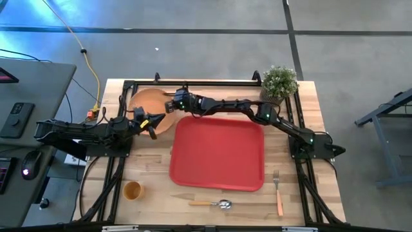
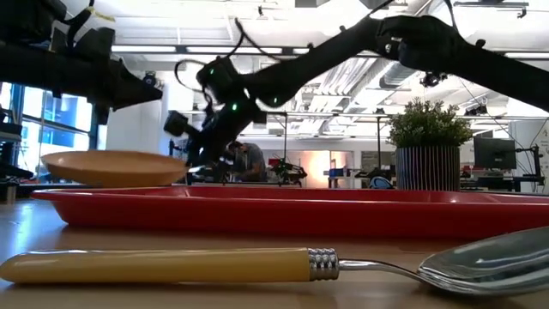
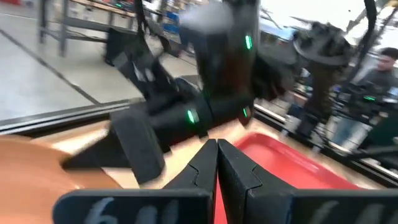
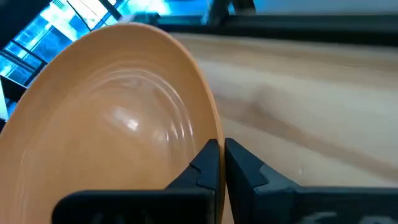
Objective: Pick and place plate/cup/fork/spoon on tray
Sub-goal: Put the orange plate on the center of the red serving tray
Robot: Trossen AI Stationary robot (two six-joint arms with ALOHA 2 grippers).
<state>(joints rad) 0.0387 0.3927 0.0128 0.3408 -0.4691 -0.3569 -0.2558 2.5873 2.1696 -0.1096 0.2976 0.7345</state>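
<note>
The orange plate is at the table's far left, beside the red tray. My right gripper reaches across from the right and is shut on the plate's rim, as the right wrist view shows. My left gripper is shut above the plate's right side, and its closed fingers show in the left wrist view. The small orange cup stands near the front left. The spoon and the fork lie on the table near the front edge. My right gripper pinches the plate's rim on the side toward the tray, one finger on the plate's inner face and one on its outer face. It comes from the table's right, slanting down. I cannot tell whether the plate is clear of the table. My left gripper is above the plate's right side.
A potted green plant stands at the far right corner. A black frame runs along the table's far edge behind the plate. In the low view the spoon lies close in front of the tray's near rim.
</note>
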